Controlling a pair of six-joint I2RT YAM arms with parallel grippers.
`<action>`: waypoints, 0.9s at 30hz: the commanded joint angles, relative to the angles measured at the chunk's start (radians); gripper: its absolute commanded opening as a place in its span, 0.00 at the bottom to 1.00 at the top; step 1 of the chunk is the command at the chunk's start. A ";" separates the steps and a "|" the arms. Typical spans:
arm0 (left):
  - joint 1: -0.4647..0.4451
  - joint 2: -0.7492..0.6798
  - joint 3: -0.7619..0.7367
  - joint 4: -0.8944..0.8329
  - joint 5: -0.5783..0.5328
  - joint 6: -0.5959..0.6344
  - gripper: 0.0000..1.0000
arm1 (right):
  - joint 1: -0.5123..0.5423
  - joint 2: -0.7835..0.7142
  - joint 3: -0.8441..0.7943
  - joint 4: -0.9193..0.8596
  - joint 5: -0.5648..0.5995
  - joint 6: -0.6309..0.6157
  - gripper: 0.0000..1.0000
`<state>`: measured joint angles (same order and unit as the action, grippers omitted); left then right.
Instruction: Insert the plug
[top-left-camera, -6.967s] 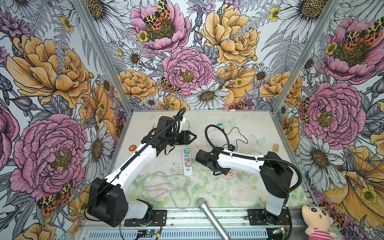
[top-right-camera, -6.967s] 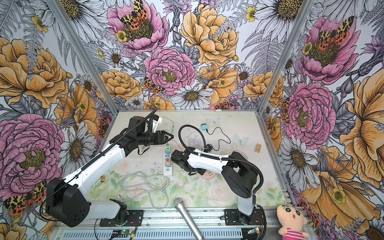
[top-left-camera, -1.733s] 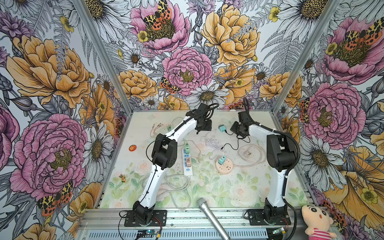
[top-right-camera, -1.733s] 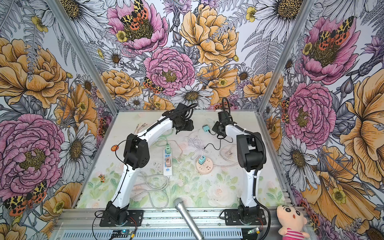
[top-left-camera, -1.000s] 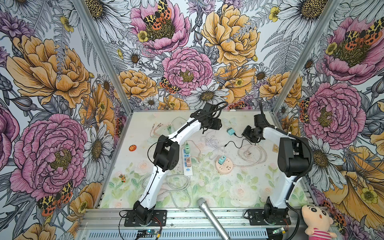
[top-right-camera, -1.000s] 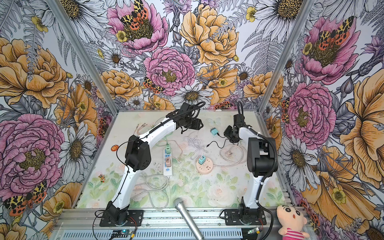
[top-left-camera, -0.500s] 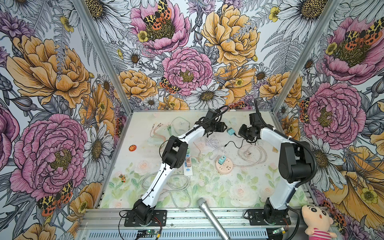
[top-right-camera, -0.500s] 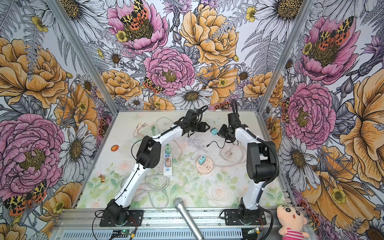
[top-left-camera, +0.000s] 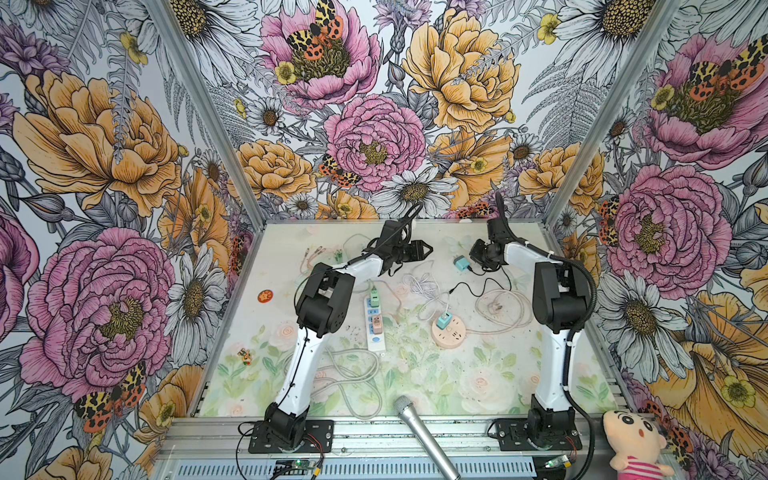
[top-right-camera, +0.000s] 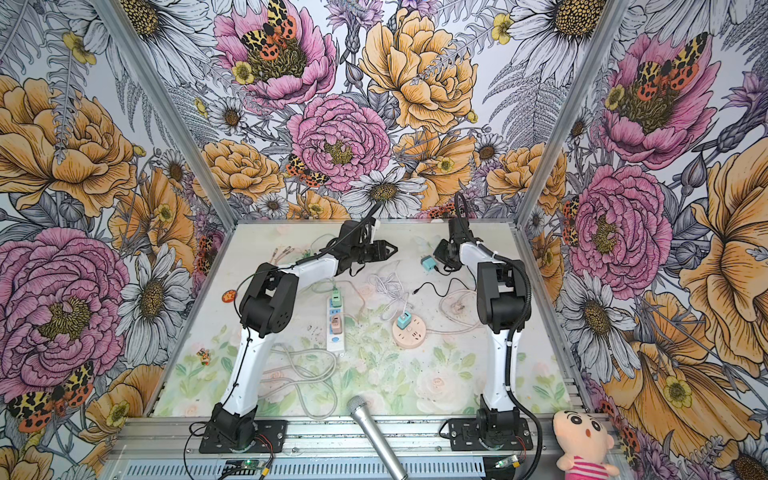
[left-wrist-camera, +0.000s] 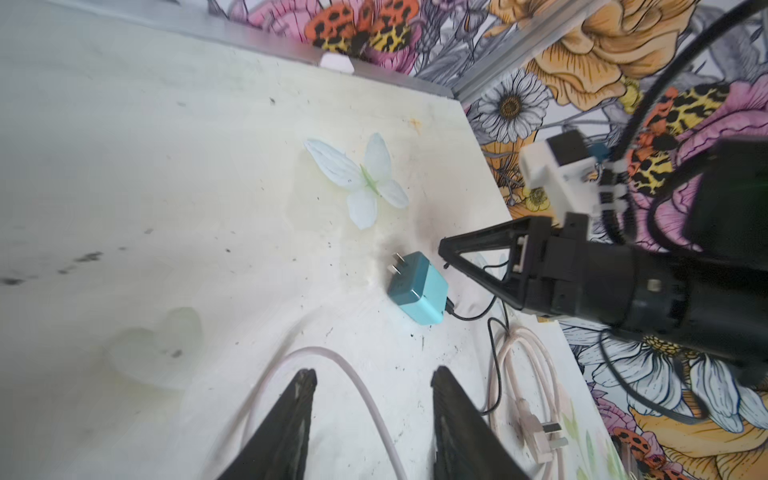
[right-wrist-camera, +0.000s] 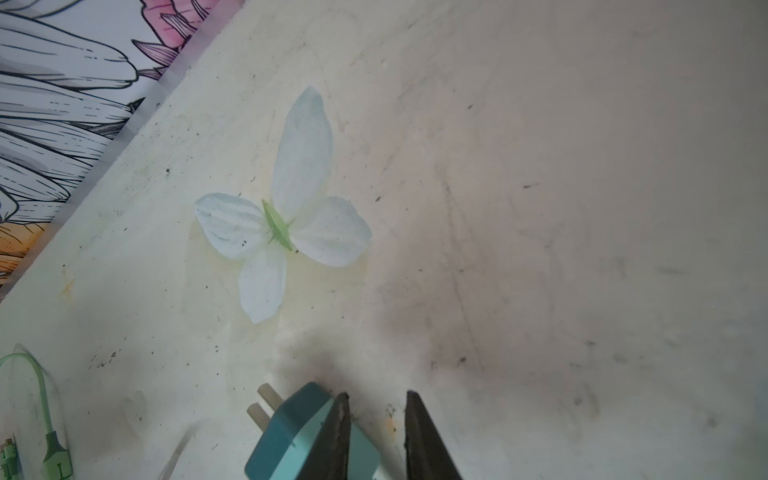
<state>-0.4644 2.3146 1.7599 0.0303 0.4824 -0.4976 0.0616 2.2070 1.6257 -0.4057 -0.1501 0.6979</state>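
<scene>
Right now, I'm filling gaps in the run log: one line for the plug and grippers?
teal plug: lying on table, unheld | right gripper: open, beside plug | left gripper: open, empty | insertion: not done

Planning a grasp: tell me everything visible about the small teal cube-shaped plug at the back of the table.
The small teal cube-shaped plastic-looking plug lies on its side on the pale table, unplugged. Two flat metal prongs point along the tabletop; a thin black cable leaves its opposite face. The right gripper stands beside it, jaws empty; contact cannot be told.
</scene>
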 joint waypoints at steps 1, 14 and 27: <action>0.022 -0.126 -0.026 0.043 0.018 0.040 0.48 | 0.001 0.041 0.049 0.026 0.024 0.016 0.25; 0.017 -0.238 -0.085 -0.052 -0.012 0.119 0.48 | 0.058 0.083 0.043 0.026 -0.020 0.007 0.26; -0.012 -0.309 -0.157 -0.155 -0.036 0.192 0.48 | 0.127 0.017 -0.051 0.025 -0.135 -0.081 0.26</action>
<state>-0.4576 2.0617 1.6070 -0.0826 0.4610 -0.3767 0.1638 2.2387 1.6154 -0.3450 -0.2218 0.6586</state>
